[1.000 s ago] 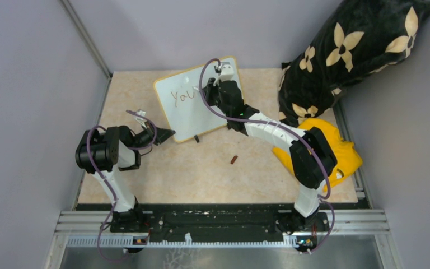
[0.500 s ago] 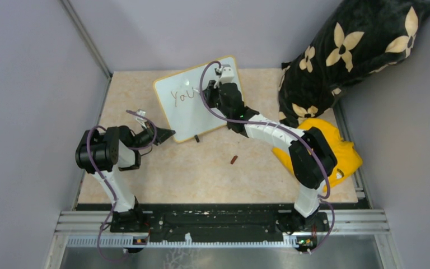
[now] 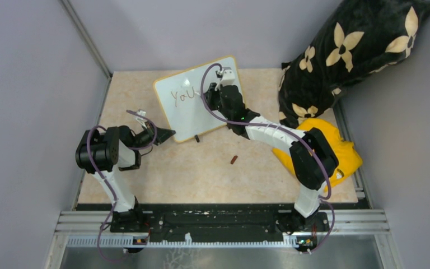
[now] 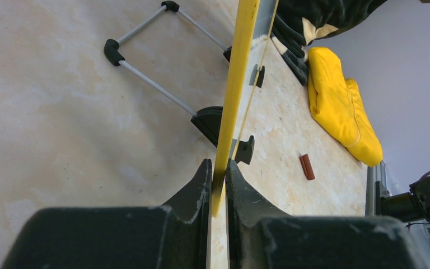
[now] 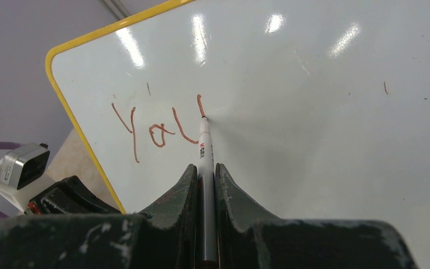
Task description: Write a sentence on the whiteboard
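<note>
Right gripper (image 5: 204,172) is closed narrowly on the barrel of a slim marker (image 5: 204,147), whose tip touches the glossy face of the whiteboard (image 5: 313,112) partway down the last stroke of the "u". Of the sentence (image 5: 157,131), only "You" shows so far, in reddish-brown, near the upper left corner, so most of the writing is not yet done.

Across the board, the left gripper (image 4: 218,168) pinches the thin yellow frame (image 4: 238,73) at a lower corner, one finger on each side. The board stands propped on its wire stand (image 4: 151,84) with black feet, toward the far middle of the worktop (image 3: 201,174).

Judging by its thin panel and light stand, the whiteboard is probably light and stiff, and pen pressure could easily skid or tip it. The frame edge looks like the sensible place to hold it, since the slick writing face offers no purchase and must stay free. The marker seems hard and smooth, so it could slip or twist between the fingers; a light, even touch would suit it.

A small reddish-brown piece (image 3: 234,159), perhaps the cap, lies on the worktop well apart from the board.
</note>
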Tool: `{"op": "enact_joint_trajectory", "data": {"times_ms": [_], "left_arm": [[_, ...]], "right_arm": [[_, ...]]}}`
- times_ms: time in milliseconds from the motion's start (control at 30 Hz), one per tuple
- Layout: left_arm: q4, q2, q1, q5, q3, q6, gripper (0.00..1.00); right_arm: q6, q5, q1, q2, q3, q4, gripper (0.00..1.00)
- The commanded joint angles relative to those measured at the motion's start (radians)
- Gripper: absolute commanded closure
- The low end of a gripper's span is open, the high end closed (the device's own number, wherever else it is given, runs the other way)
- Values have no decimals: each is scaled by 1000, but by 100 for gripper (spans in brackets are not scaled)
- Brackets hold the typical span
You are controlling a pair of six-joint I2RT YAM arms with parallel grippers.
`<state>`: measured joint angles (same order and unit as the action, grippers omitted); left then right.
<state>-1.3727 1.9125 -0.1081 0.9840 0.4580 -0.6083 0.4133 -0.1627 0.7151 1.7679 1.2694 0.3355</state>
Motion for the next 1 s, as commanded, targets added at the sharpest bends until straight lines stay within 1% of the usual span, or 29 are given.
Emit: {"op": "enact_joint_trajectory", "data": {"times_ms": [0,233,433,667,833,967], "left_arm": [[25,-11,5,4,7,10,100],[26,-12,5,3,7,10,100],[26,-12,7,4,7,10,100],[29,-10,6,6,8,12,100],[30,-9,8,6,10,13,100],[31,-9,8,7,10,13,100]], "right_arm": [[5,-5,-11,-45,-23,10,100],[37,3,-12,-132,-47,48,100],[45,-38,-19,-219,-63,67,100],[54,-86,-87,-222,-94,80,100],[-43,-100,-104,-205,-101,87,100],[-75,-86,-98,-201,-120,108,100]]}}
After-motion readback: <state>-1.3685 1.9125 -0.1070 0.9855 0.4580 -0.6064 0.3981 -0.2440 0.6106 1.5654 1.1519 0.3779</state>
